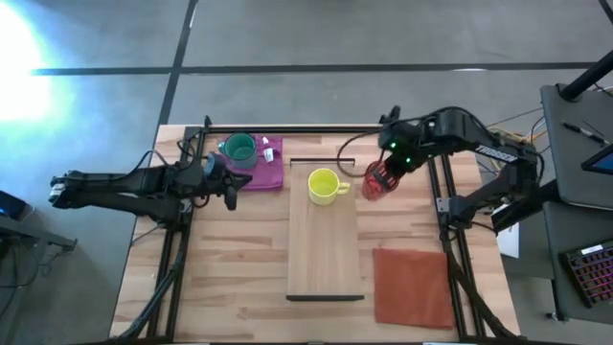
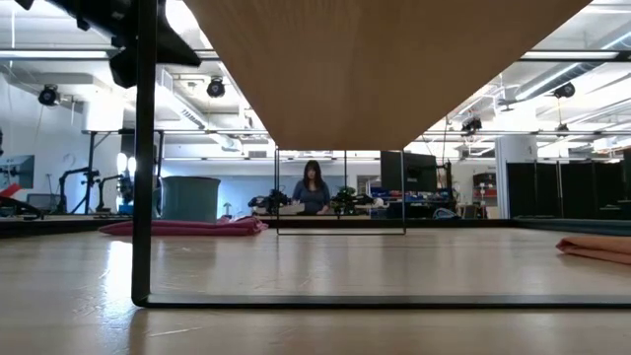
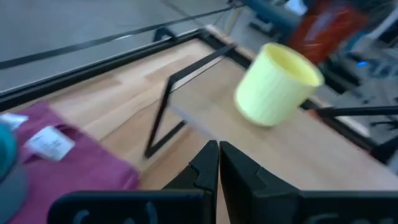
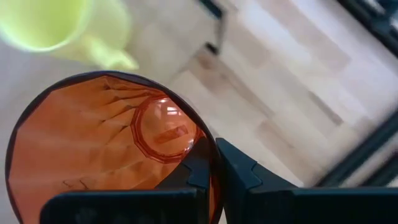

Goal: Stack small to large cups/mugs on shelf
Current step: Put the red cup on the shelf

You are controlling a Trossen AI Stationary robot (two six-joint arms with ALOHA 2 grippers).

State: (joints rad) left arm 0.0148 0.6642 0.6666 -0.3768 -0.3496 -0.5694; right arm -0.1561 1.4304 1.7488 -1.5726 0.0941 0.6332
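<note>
The shelf [image 1: 326, 251] is a pale board on a dark frame at the table's middle. The yellow mug [image 1: 326, 185] stands upright on its far end and also shows in the left wrist view [image 3: 277, 84]. The teal-green mug [image 1: 238, 149] stands on the magenta cloth [image 1: 263, 165] at the far left. My right gripper [image 1: 388, 171] is shut on the red-orange cup [image 1: 379, 180], just right of the yellow mug. My left gripper [image 1: 230, 195] is shut and empty, beside the magenta cloth's near left corner. My right gripper holds the red-orange cup by its rim [image 4: 200, 127], one finger inside the cup and one outside. The fingers come slanting down from the table's far right. The cup is tilted, its mouth toward the wrist; the low view shows no cup on the tabletop.
An orange-red cloth [image 1: 412, 286] lies at the near right of the shelf. The shelf's thin dark leg [image 2: 144, 148] stands on the tabletop. A person [image 2: 312, 187] is in the room far behind the table. Bare tabletop lies left of the shelf.
</note>
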